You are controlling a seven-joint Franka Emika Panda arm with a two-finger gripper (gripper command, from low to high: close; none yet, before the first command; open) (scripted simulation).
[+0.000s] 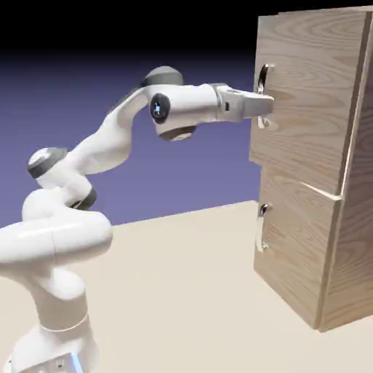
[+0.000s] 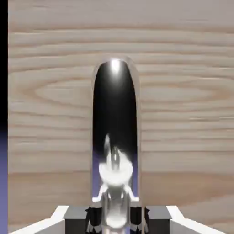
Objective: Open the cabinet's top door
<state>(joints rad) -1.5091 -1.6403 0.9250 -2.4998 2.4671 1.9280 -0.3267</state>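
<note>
Exterior view: a white arm (image 1: pixel 109 138) rises from the lower left of the beige counter (image 1: pixel 182 291) and stretches level to the right, its pincer (image 1: pixel 266 105) meeting the long curved silver handle (image 1: pixel 264 96) of the top door (image 1: pixel 306 95) on a tall light-oak cabinet (image 1: pixel 313 167) standing at the right edge of the counter. The top door sits in the upper part of the cabinet front, above a shorter lower door (image 1: pixel 295 248) that carries its own smaller silver handle (image 1: pixel 261 229). The top door looks slightly ajar, the lower one shut against the cabinet body, the seam between them showing as a pale line. Seen from the hand view, pale wood grain of the top door (image 2: pixel 183 91) fills nearly everything, with the shiny handle (image 2: pixel 115 123) running up the middle as a dark, mirror-like bar with a bright highlight near its top. At the bottom edge the pincer (image 2: pixel 115 219) is closed on that handle, its grey fingertips (image 2: pixel 77 215) pressed in from either side of the bar. A thin strip of blue-violet backdrop (image 2: pixel 3 183) shows at the left edge of the hand view, beside the wood.
</note>
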